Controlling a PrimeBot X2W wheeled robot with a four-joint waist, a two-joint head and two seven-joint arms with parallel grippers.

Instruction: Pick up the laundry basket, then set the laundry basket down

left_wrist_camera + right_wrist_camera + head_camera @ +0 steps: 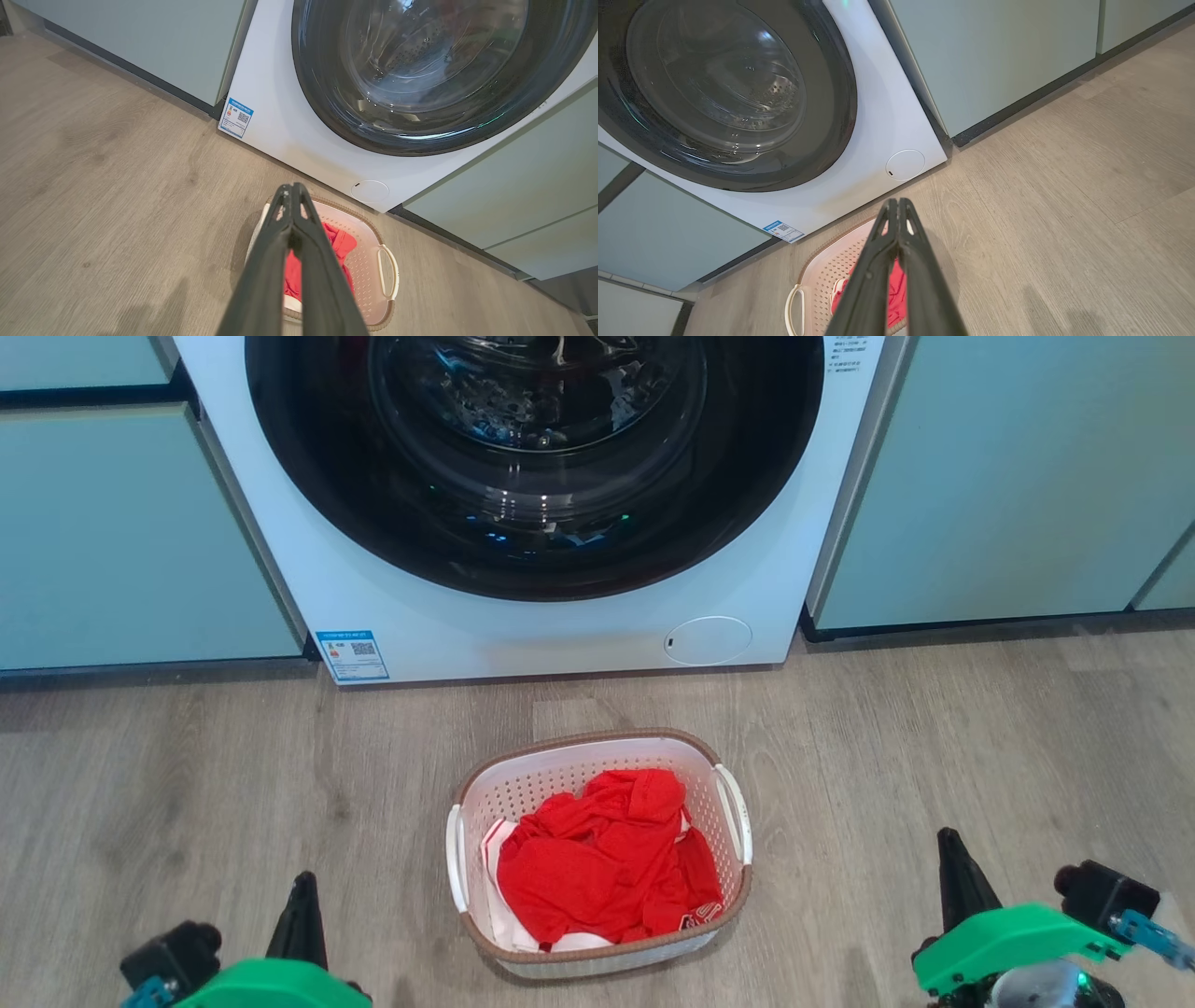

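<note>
The laundry basket (523, 784) stands on the wood floor in front of the washer, white with a brown rim and a white handle on each side. Red and white clothes (607, 859) fill it. My left gripper (303, 882) hangs shut at the lower left, well apart from the basket's left handle. Shut too, my right gripper (950, 840) is at the lower right, a clear gap from the right handle. Both wrist views look down their shut grippers (293, 187) (898, 201) at the basket (369, 261) (822, 275) below.
A white front-loading washer (523, 625) with a dark round door stands just behind the basket. Pale green cabinet fronts (121, 541) flank it on both sides. Wood floor (187, 803) spreads left and right of the basket.
</note>
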